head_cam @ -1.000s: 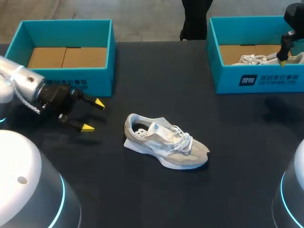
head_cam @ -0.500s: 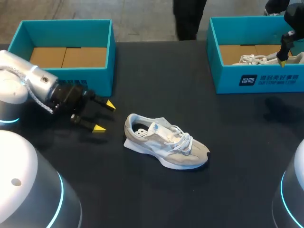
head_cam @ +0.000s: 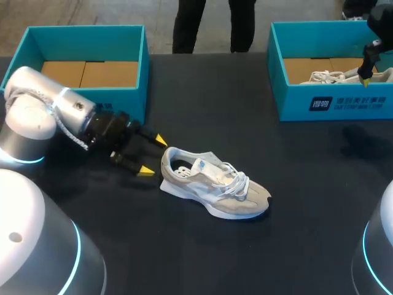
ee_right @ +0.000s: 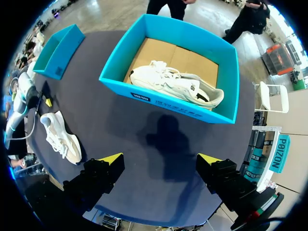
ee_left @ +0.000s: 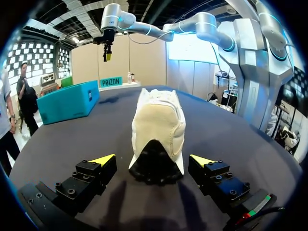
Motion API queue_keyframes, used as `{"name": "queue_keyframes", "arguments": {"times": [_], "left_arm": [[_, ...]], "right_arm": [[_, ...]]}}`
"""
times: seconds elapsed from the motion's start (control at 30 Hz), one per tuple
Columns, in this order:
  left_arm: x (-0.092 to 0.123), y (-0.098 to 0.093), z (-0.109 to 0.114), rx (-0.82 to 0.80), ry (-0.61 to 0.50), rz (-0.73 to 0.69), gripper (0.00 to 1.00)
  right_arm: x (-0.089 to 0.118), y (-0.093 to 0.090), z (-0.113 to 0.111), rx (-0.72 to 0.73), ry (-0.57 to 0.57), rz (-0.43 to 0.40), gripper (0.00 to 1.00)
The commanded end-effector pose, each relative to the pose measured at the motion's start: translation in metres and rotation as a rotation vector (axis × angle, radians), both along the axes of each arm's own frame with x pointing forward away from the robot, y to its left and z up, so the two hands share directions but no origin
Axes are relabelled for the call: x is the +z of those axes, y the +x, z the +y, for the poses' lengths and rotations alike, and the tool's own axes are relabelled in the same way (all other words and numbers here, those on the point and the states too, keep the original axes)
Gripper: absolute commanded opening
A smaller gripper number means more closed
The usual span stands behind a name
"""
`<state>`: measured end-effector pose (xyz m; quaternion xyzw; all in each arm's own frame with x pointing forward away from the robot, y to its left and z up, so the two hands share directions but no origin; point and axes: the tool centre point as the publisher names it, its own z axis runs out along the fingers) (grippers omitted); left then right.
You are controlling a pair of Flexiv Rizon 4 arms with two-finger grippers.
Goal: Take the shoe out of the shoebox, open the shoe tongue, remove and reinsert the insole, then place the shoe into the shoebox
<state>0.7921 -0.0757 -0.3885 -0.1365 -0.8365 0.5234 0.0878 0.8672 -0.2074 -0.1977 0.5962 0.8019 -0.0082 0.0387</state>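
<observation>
A white and beige sneaker (head_cam: 212, 184) lies on its sole on the dark table, heel toward my left arm. My left gripper (head_cam: 153, 155) stands open just short of that heel. In the left wrist view the heel (ee_left: 159, 130) sits in line with the gap of the open left gripper (ee_left: 153, 159), touching neither finger. A teal shoebox (head_cam: 145, 67) with a bare cardboard floor stands at the back left. My right gripper (ee_right: 160, 158) hangs open, high above the table near a second teal box (ee_right: 163, 103) that holds another white sneaker (ee_right: 175, 82).
The second box (head_cam: 331, 101) with its sneaker (head_cam: 325, 77) stands at the back right, just beyond my right gripper (head_cam: 367, 72). Dark table surface lies between the two boxes and in front of the shoe.
My left arm has moved right across the table, bringing its open gripper up to the sneaker's heel. The right arm and the sneaker have not moved.
</observation>
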Motion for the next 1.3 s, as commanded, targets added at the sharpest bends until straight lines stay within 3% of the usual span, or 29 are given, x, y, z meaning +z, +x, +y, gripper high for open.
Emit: {"name": "queue_keyframes", "arguments": {"times": [0.03, 0.53, 1.3], "left_arm": [[-0.007, -0.002, -0.014, -0.008, 0.008, 0.005, 1.00], [-0.018, -0.024, -0.031, -0.060, 0.025, 0.039, 1.00], [-0.033, -0.025, -0.047, -0.038, 0.010, 0.049, 1.00]], "right_arm": [[0.000, 0.000, 0.000, -0.002, -0.002, 0.000, 1.00], [0.000, 0.000, 0.000, -0.002, -0.002, 0.000, 1.00], [0.000, 0.000, 0.000, -0.002, -0.002, 0.000, 1.00]]}}
